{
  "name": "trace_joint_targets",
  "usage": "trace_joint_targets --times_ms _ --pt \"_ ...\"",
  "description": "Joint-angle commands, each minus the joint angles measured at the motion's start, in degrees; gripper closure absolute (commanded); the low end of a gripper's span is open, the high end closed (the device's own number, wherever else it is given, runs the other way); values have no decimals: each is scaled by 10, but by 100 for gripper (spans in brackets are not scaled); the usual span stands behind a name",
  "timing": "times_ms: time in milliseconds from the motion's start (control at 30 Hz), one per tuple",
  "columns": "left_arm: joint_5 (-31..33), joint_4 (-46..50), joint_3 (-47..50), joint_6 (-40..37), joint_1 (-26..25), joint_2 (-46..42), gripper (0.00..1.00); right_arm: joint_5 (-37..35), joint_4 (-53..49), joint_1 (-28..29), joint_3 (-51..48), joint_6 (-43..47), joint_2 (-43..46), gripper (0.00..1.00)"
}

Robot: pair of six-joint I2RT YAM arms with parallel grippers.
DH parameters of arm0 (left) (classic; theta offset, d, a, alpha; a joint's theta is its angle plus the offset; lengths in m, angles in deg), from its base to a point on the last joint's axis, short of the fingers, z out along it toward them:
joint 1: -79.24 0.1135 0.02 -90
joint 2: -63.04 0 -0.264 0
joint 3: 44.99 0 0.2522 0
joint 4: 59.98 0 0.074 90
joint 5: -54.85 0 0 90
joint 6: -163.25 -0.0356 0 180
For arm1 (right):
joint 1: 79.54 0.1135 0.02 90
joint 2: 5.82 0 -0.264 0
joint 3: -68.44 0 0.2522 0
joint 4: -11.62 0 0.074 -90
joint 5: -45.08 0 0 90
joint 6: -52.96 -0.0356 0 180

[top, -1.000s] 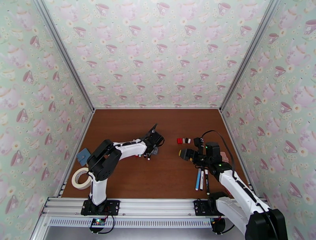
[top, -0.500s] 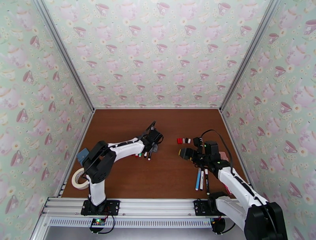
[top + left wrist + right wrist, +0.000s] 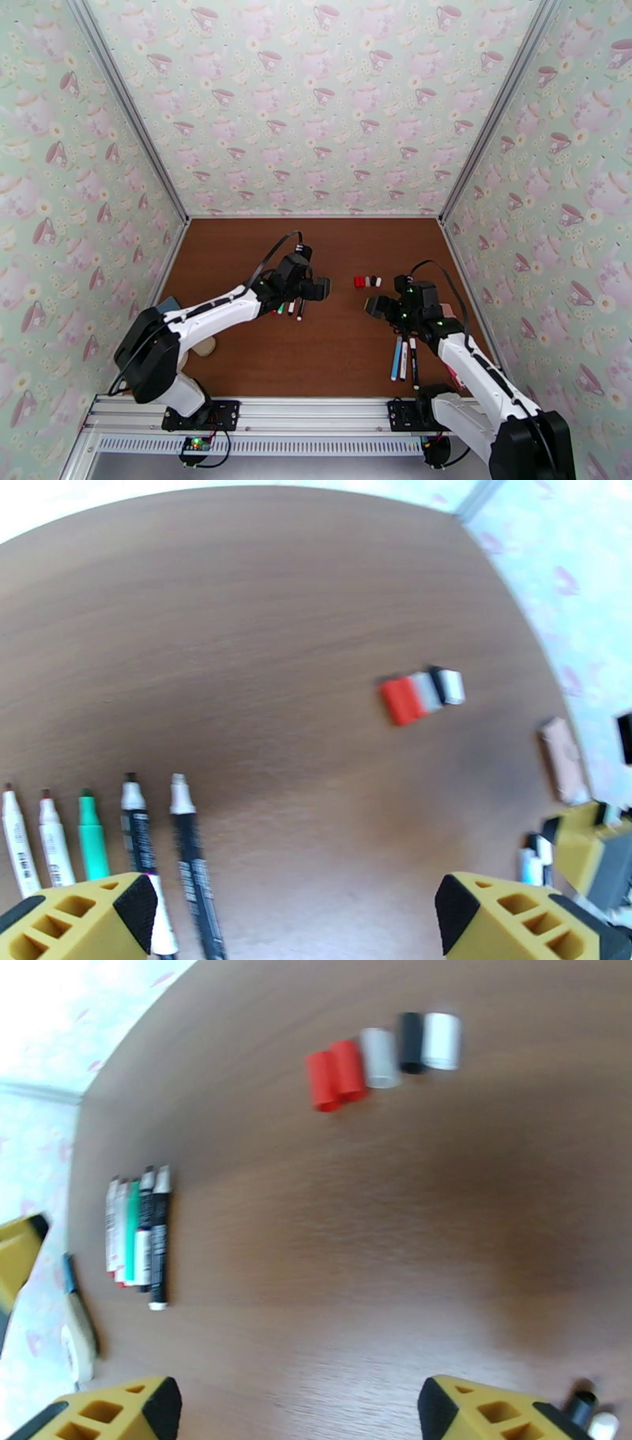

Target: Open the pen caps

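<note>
A: L gripper [image 3: 318,288]?
B: Just let go: jaws wide, empty, swung right of pens [image 3: 288,308]. R gripper [image 3: 378,306] also released, empty.
A: Task?
B: Pens rowed centre-left, uncapped. Three pens [image 3: 404,359] lower right prob. pending. Caps [image 3: 367,281] clustered centre.

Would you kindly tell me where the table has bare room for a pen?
Bare: the far table behind the cap row, and the near middle between the left pen row and the three right pens. Also bare: between the left gripper and right gripper.

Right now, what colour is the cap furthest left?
The cap is red; right wrist view.
</note>
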Motion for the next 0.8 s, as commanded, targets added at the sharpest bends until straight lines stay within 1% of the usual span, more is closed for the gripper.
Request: trace_joint_targets --times_ms 0,67,133,200,233,333,467,567,667,767 --pt "-85 -92 48 -16 -5 -33 0 -80 -66 3 21 -19 16 24" --pt "-111 -123 67 -17 -6 -42 0 -100 -83 2 25 -29 17 29" --pt "-131 -145 83 -17 -6 -48 0 -126 -107 2 32 -36 15 38" --pt "-151 -167 97 -19 -7 -54 0 -146 -132 2 42 -45 8 46" --pt "-161 -178 104 -17 -8 -58 0 -159 -146 2 48 -48 1 47" --pt "-164 -193 119 -7 -10 -67 0 -186 -181 2 60 -55 -21 48" --pt "-164 -195 124 0 -13 -67 0 -206 -189 2 55 -67 -41 51" --pt "-164 -198 125 3 -14 -66 0 -204 -188 2 47 -71 -62 54" --pt "-164 -197 126 6 -17 -66 0 -208 -191 2 35 -75 -66 61" --pt "-161 -196 127 7 -18 -65 0 -200 -190 2 30 -73 -76 62"
